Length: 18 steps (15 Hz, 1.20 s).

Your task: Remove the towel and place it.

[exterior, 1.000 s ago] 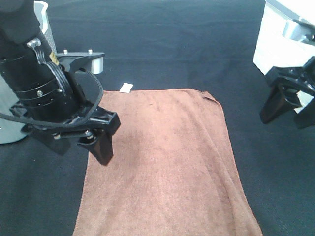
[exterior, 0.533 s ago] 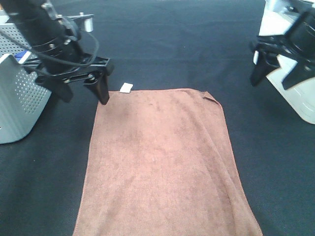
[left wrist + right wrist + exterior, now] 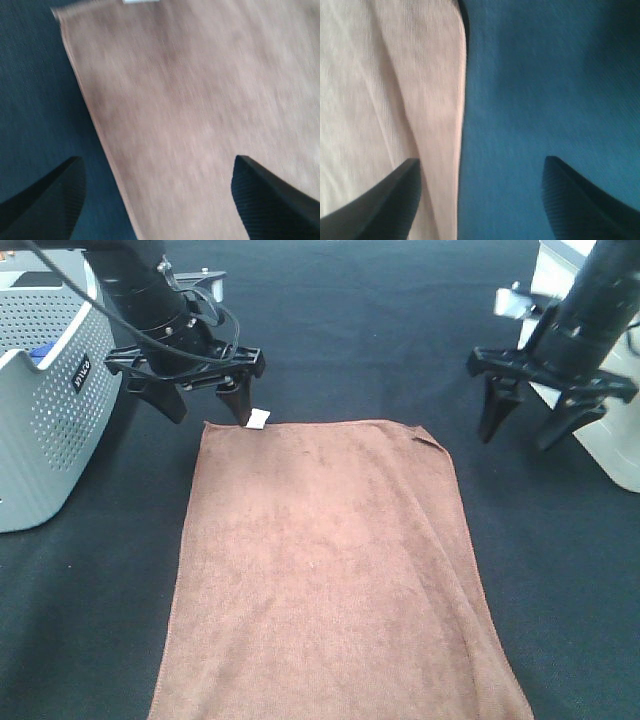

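Brown and fuzzy, the long rectangular towel [image 3: 320,570] lies flat on the dark cloth-covered tabletop [image 3: 380,330]. Its far edge runs across the middle and its near end goes out of the high view. A small white tag [image 3: 258,419] sticks out at its far left corner. The towel has not shifted in the last second; only the arms have moved.

The left end effector [image 3: 208,412], which a second ago hung low over the towel's left side, has travelled to that far left corner. It now stands open and empty. One black finger points down just beside the tag and the other is off the cloth, over bare tabletop. Its wrist view shows the towel's left edge running between the two fingers. Neither fingertip touches the fabric.

The right end effector [image 3: 517,435] has come in from the right edge of the tabletop. It hangs open and empty near the far right corner, where the cloth has a small fold, but it is apart from the towel. The grey perforated plastic basket [image 3: 50,440] sits at the left edge.

To my eye both arms are lining up on the two far corners for a two-handed pick. The left still has to come down before it can pinch, while the right needs to close in on its corner first.
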Each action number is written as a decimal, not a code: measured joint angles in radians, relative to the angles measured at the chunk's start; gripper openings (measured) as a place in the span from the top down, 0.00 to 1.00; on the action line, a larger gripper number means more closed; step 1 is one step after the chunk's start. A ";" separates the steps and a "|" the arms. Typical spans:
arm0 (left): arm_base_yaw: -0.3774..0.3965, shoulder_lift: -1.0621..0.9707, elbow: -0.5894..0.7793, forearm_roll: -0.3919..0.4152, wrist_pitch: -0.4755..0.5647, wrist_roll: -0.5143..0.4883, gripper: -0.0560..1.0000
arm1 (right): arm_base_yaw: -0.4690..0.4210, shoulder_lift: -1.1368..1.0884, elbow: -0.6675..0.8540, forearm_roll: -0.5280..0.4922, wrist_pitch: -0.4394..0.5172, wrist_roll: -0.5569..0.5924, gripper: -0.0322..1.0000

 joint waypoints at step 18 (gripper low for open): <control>0.190 0.324 -0.272 -0.191 0.133 0.208 0.23 | 0.000 0.384 -0.329 0.220 -0.082 -0.273 0.32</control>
